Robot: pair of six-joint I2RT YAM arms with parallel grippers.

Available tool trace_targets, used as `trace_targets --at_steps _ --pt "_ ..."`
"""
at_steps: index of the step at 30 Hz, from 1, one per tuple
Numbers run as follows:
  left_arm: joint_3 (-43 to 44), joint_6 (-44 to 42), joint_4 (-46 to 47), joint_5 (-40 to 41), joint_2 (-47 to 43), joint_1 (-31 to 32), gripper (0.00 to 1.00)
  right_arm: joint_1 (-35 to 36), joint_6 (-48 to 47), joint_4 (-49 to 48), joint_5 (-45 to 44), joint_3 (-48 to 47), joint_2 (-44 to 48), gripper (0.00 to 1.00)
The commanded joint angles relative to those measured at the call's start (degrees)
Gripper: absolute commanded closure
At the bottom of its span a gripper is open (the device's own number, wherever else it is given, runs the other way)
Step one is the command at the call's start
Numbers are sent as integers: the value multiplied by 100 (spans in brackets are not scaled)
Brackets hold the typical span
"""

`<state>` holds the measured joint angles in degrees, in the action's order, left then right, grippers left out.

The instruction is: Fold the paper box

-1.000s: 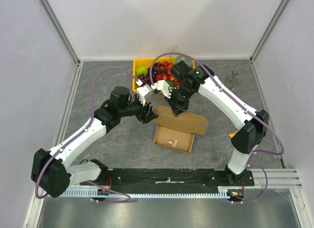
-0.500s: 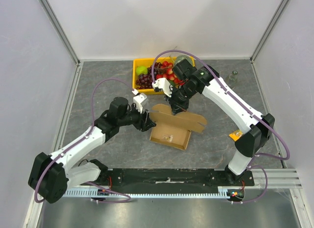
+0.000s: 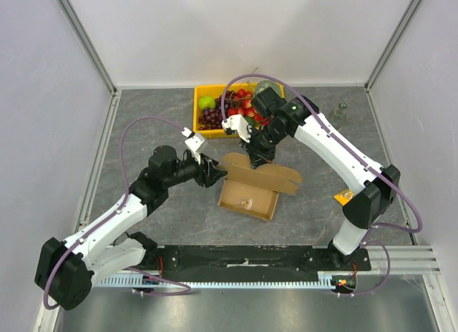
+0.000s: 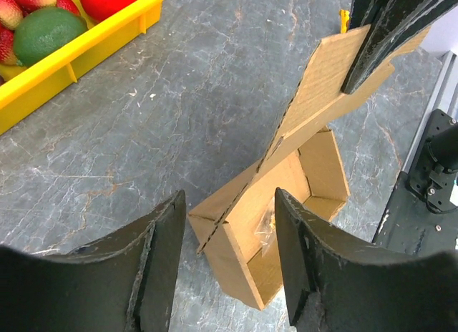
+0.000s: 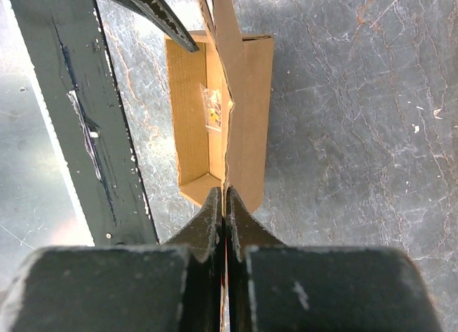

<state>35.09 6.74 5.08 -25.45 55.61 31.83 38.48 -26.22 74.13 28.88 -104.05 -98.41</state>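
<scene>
Sitting in the middle of the grey table point(image 3: 164, 132), the paper box point(image 3: 249, 197) is open on top. A little clear bag point(image 3: 248, 202) lies inside it. The box's big lid flap point(image 3: 275, 178) sticks up from the back wall, tilted. The left gripper point(image 3: 213, 171) is just beside the box's left corner, its two fingers apart and gripping nothing. The right gripper point(image 3: 259, 159) reaches down from above, its fingers squeezed tight on the top edge of the flap. Behind them sits a yellow crate point(image 3: 200, 110) full of fruit point(image 3: 240, 106).
</scene>
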Motion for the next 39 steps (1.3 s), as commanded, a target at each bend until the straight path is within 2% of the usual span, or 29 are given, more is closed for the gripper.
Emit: trace_targets --at_steps 1,12,23,25,28,30,33,35,39 --pt "-116 213 520 -117 81 -19 41 19 -24 -91 197 51 199 100" --pt "-213 336 836 -504 125 -19 49 19 -33 -91 232 25 173 100" --pt "-362 574 933 -637 143 -19 62 19 3 -74 293 -89 59 100" --pt "-363 583 959 -610 116 -19 67 19 3 -57 320 -115 33 100" --pt "-354 591 977 -566 107 -11 83 19 3 -56 337 -133 -11 100" --pt "-336 600 995 -540 125 -11 89 19 -6 -65 363 -124 -20 99" --pt "-328 600 986 -505 160 -11 94 19 3 -65 372 -107 -29 91" --pt "-310 600 977 -452 186 -19 98 2 107 -179 277 -54 -20 75" --pt "-398 618 951 -198 169 -11 98 -445 1098 -1344 30 568 461 58"
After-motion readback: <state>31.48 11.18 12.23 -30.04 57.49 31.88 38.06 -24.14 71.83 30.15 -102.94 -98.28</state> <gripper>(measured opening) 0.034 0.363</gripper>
